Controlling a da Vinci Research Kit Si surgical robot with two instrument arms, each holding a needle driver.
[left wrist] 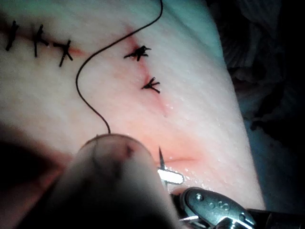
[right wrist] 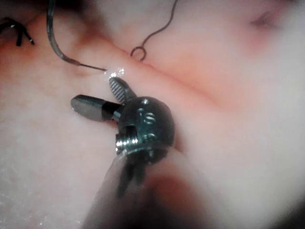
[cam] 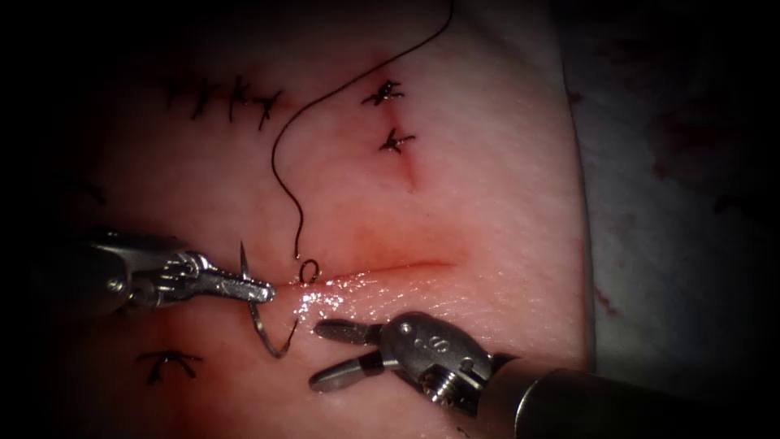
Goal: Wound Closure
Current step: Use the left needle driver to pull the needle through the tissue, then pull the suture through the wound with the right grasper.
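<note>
The thin curved steel needle (cam: 262,321) stands up and down at the left end of the red cut (cam: 390,267) in the pink tissue (cam: 487,203), its sharp tip up. The left pincer (cam: 258,290) is clenched on its upper part. The right pincer (cam: 323,354) is spread wide, holding nothing. The dark thread (cam: 280,138) curls near the cut.

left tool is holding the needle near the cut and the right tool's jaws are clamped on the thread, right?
Not quite. The left tool does hold the needle, gripping it partway along its curve at the left end of the cut. But the right tool holds nothing: its jaws stand open over the tissue just below the cut, apart from the thread. The endoscope view shows this.
</note>
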